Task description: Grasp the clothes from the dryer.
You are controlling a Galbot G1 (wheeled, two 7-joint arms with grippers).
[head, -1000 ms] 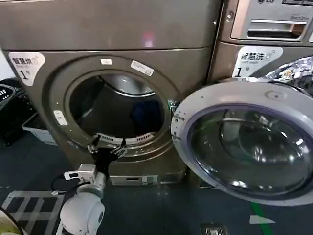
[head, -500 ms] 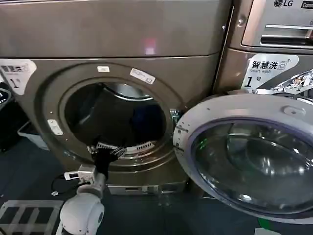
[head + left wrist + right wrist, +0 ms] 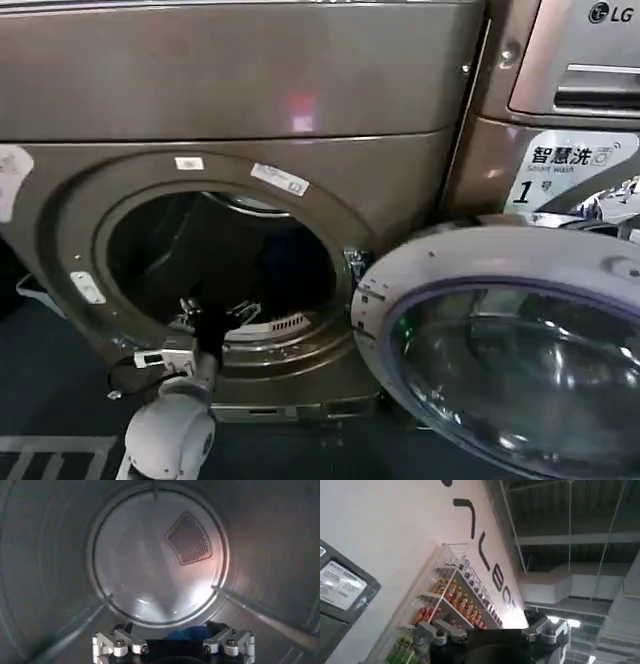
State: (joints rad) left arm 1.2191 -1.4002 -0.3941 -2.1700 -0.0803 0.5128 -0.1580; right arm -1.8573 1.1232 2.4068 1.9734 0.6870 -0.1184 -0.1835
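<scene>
One open dryer (image 3: pixel 240 90), one left tool (image 3: pixel 213 312) inside.

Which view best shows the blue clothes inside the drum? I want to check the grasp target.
The left wrist view: the blue clothes lie just beyond the left tool, which is open. The head view shows them as a dim blue patch in the dryer.

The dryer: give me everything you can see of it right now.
The dryer is a large bronze-brown metallic front-loader. Its round silver-grey glass door is swung wide open to its right. The left tool is at the porthole's lower rim, fingers spread, pointing inside. The drum looks like ribbed grey metal with a perforated vent on its back wall; something blue lies just ahead.
</scene>
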